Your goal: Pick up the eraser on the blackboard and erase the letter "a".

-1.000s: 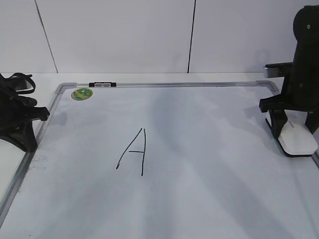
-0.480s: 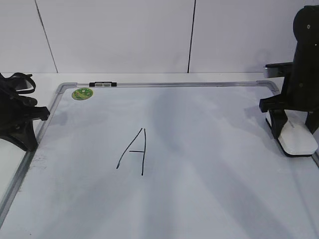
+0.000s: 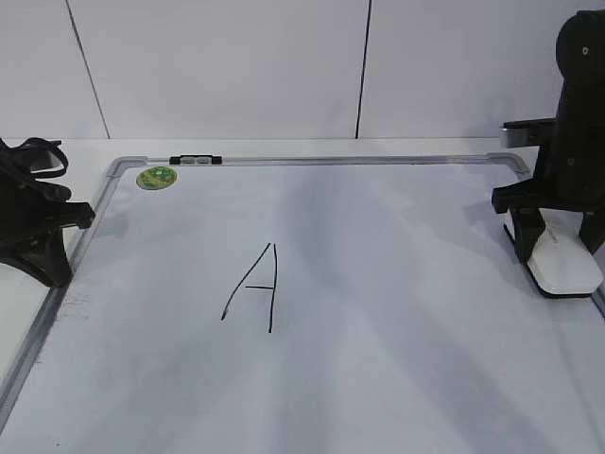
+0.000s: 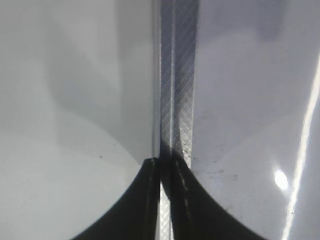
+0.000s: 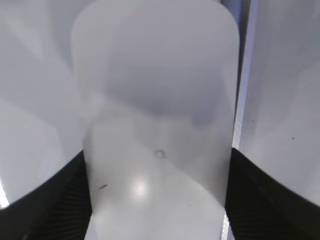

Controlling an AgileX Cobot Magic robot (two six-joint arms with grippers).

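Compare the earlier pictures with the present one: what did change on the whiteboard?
Almost nothing visibly changed. The right gripper stays astride the white rounded plastic eraser at the right edge of the grey-framed white board. The left gripper, the black marker letter and the round green magnet kept their places.

A small round green magnet [image 3: 156,177] with a pale printed pattern is sitting near the far left corner of the white surface, just inside the frame. Close to it, a short black and clear clip-like fitting [image 3: 194,161] is lying along the far rail. A tall capital "A" [image 3: 253,288] in thin black marker is standing out near the middle, well apart from the magnet. Behind everything, a pale panelled wall [image 3: 217,66] with thin dark vertical seams is filling the background.
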